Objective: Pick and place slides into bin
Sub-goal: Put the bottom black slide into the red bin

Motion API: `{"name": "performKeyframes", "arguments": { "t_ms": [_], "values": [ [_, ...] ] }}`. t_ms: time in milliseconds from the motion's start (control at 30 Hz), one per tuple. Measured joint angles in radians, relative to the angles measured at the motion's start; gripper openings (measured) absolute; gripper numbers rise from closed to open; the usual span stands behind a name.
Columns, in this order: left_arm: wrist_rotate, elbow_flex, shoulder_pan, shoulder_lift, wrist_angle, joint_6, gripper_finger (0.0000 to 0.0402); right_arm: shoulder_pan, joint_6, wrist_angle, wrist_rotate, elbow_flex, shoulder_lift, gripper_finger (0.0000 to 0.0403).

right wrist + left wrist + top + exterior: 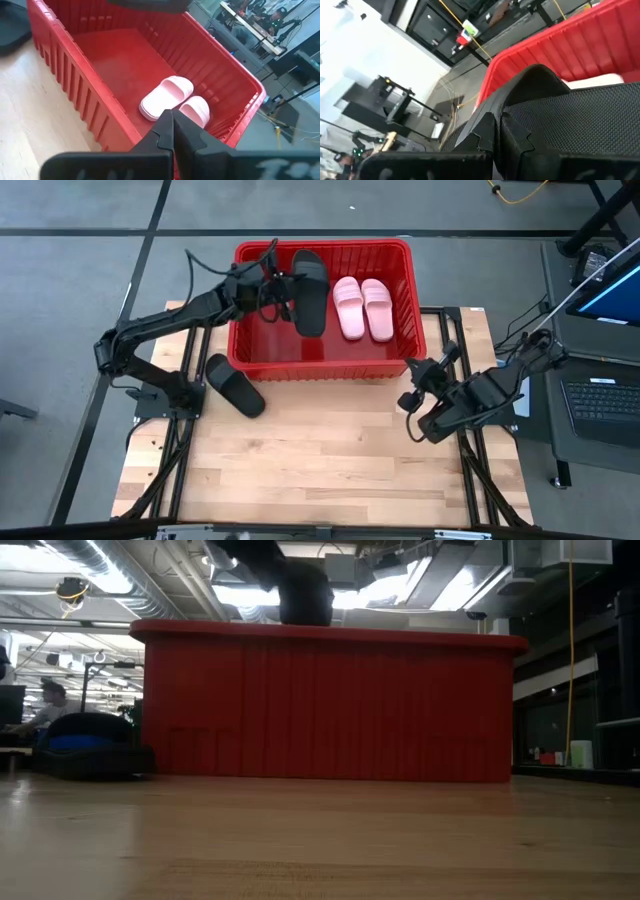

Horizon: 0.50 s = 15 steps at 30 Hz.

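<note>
Black slide (pixel 310 292) lengthwise front-to-back over bin (pixel 322 367)

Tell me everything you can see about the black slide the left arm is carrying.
The black open-toe slide sandal looks like matte, finely textured foam or rubber with a wide strap. The left pincer is shut on it, holding it above the large red slotted plastic bin, its top showing over the rim in the low view. It hangs beside the two pale pink slides.

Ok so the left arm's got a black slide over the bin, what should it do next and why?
Probably lower, then open. The left end effector holds a black slide above the red bin, beside the pink pair; the bin floor beneath looks bare. Another black slide waits on the table.
</note>
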Motion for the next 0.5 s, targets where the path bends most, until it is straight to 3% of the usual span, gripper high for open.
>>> {"name": "performKeyframes", "arguments": {
  "t_ms": [300, 500],
  "values": [
    [0.011, 0.000, 0.121, 0.155, 0.093, 0.038, 0.0004, -0.018, -0.003, 0.089, 0.000, -0.160, -0.131, 0.0004],
    [0.114, 0.000, 0.223, 0.269, 0.157, 0.051, 0.0004, -0.019, -0.001, 0.111, 0.000, -0.237, -0.180, 0.0006]
  ]
}}
